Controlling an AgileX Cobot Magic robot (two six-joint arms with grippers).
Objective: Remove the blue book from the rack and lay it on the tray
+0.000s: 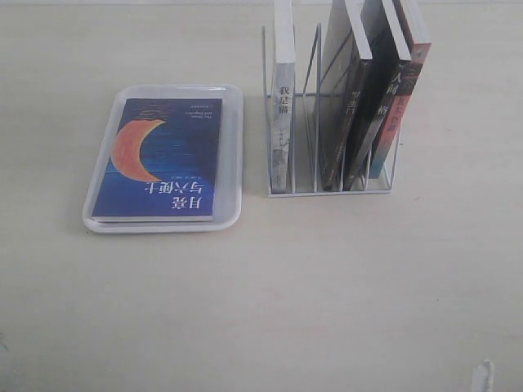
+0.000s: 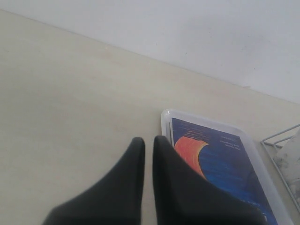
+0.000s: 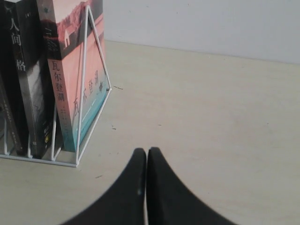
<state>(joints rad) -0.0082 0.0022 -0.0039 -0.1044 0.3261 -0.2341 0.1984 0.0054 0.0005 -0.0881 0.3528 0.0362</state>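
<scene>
Blue book lay flat inside tray, long axis along tray's, toward left edge of table; rack beside. Left gripper nearer, right gripper by rack; both pinched together, empty.

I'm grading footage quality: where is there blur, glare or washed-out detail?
Exterior view: flat, nearly shadowless light; the flat white plastic tray fades into the pale table. Left wrist view: the black left gripper is blurred, the dark blue paperback sharper. Right wrist view: the black right gripper is soft, book spines legible.
</scene>
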